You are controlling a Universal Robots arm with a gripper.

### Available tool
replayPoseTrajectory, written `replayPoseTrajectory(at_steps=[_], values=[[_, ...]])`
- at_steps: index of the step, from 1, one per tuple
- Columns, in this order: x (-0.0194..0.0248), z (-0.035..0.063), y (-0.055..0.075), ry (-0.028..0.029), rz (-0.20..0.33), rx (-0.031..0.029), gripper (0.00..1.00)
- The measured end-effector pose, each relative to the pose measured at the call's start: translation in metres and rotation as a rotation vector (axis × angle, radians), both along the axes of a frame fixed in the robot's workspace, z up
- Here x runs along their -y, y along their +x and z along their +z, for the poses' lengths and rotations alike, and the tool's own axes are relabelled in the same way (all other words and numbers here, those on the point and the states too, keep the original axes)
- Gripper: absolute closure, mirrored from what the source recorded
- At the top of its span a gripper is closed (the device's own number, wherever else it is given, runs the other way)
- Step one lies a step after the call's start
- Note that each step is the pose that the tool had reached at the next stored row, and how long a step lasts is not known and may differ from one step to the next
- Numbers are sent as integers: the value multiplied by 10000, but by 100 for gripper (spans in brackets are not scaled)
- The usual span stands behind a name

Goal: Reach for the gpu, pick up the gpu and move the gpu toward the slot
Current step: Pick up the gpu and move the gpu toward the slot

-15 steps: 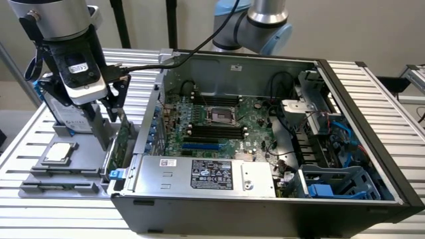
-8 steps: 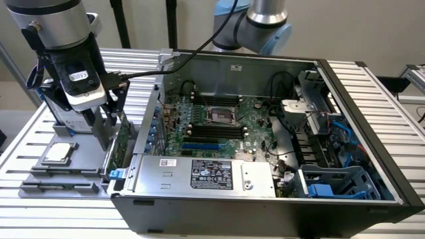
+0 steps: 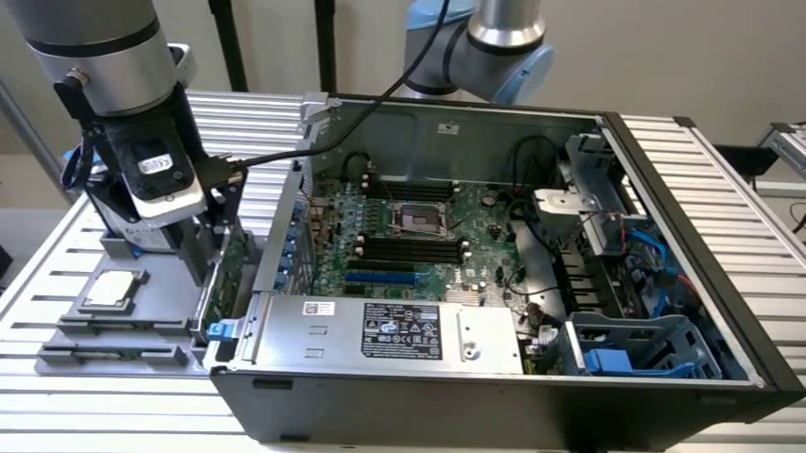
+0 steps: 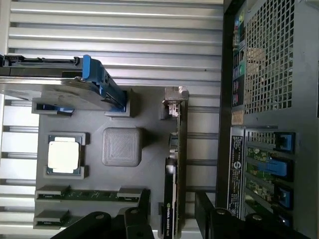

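Gripper [image 4: 172,195] wide open, holding nothing; jaws stand either side of the gpu [image 4: 178,149], apart from it. Gpu sits on edge in the grey fixture [image 4: 149,107], just beside the computer case [image 3: 529,415]. Judged light, stiff, fragile, with exposed components. Grip across the flat faces along the upper edge, gently, clear of the metal bracket

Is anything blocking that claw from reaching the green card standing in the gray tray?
Nothing visible does. The open gripper straddles the gpu, which stands on edge in the gray tray, one finger on each side with only bare gaps between.
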State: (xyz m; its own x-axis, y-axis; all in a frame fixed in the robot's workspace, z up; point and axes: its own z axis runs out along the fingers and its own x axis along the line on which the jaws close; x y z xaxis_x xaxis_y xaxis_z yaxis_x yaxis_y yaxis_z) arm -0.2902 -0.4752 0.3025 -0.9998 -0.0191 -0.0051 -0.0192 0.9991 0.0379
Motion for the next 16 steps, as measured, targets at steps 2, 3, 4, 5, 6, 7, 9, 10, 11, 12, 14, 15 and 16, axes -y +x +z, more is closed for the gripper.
replayPoseTrajectory(at_steps=[2,3,4,5,6,7,9,10,11,12,14,15,16], values=[[0,-36,0,1,-1,1,52],[0,-55,0,1,-1,1,52],[0,-72,0,1,-2,0,52],[0,-90,0,0,-2,0,52],[0,-108,0,0,-4,0,52],[0,-126,0,1,-8,1,52],[0,-163,0,1,-12,1,52],[0,-181,0,0,-14,0,52],[0,-199,0,0,-16,1,52],[0,-218,0,0,-18,1,52],[0,-254,0,1,-22,1,52],[0,-274,0,1,-24,1,52],[0,-291,0,1,-26,0,52]])
